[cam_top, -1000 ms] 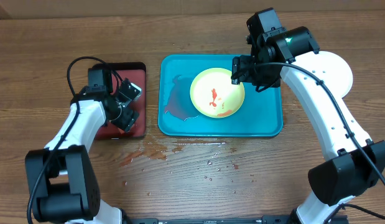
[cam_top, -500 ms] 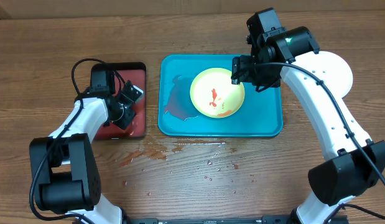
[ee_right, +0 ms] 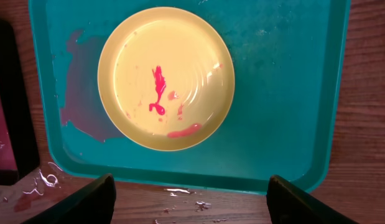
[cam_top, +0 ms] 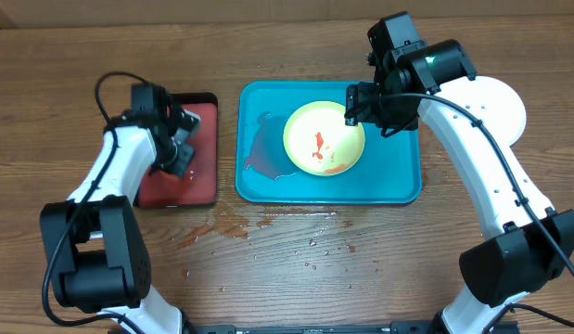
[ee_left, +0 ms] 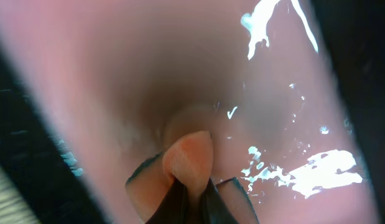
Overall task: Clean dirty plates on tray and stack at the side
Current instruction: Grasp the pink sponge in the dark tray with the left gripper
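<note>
1. Whereas a second ago the left gripper (cam_top: 178, 156) stood wide apart over the red tray (cam_top: 201, 186), its jaws are now pressed fully together, and the wrist has shifted a little toward that tray's far end.
2. The left wrist view is badly blurred. A salmon lump (ee_left: 189, 155) sits right at the fingertips, possibly a sponge or cloth, but I cannot tell whether it is pinched or merely touched.
3. Judgement: this reads as picking up the wiping tool, so the cleaning of this plate has not yet begun.
4. Nothing else has moved. The right gripper (cam_top: 355, 104) hangs spread wide above the far-right rim of the yellow-green plate (cam_top: 324, 139) and holds nothing.
5. The plate lies flat and face up, near the centre of the teal tray (cam_top: 398, 184), with a red sauce streak (ee_right: 157, 87) on its pale middle. A thin puddle (cam_top: 259, 153) lies on the tray floor, reaching its left edge.
6. Orientation: the plate is round and has no long axis. The tray's long axis runs left to right across the table (cam_top: 379, 269).
7. A white plate (cam_top: 505, 104) already sits off the tray on the robot's right, partly hidden by the arm.
</note>
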Controlling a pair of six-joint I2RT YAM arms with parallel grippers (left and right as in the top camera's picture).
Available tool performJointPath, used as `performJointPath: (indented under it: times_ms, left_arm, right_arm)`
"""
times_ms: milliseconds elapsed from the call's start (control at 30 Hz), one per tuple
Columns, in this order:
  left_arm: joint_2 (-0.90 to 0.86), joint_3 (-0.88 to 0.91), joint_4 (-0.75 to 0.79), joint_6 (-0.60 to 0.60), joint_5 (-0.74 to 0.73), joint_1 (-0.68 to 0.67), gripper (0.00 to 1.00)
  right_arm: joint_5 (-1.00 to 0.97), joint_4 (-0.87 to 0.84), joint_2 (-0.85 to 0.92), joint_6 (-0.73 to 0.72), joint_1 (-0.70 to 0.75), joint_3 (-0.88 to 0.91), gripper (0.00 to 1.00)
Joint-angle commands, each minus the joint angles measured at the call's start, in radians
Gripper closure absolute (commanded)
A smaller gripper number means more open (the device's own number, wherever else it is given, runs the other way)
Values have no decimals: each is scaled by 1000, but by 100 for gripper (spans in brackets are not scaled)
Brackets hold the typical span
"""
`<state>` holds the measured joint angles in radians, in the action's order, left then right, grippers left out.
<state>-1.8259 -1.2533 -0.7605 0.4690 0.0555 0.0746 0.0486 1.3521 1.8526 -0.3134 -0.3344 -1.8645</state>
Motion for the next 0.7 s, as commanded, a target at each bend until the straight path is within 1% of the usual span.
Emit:
performJointPath:
  times_ms: [0,100,233,333,400,467,533,667]
  left_arm:
    - [-4,-125,-66,-122,15,5,96]
    - [-4,-187,-118,-214,14,5,96]
    - [-11,-178,-74,-306,14,9,96]
    - [-5,-183,-127,-378,-14,4,96]
    - [-4,-183,-143,-396,-14,0,96]
    - [-5,-183,-135,-431,25,0,96]
    - [0,-184,-145,-455,21,0,96]
    - [1,-184,-159,-455,23,-3,96]
  right_arm:
    - [6,-7,-3,3,3,-6,21]
    - [6,-8,-3,3,3,-6,21]
    - [6,-9,-3,3,3,-6,21]
    - [6,-8,-3,3,3,-6,21]
    - [6,-9,-3,3,3,-6,20]
    - [6,-15,-3,3,3,-6,20]
    - [6,-13,-3,3,3,-6,20]
    - [6,-14,-3,3,3,-6,20]
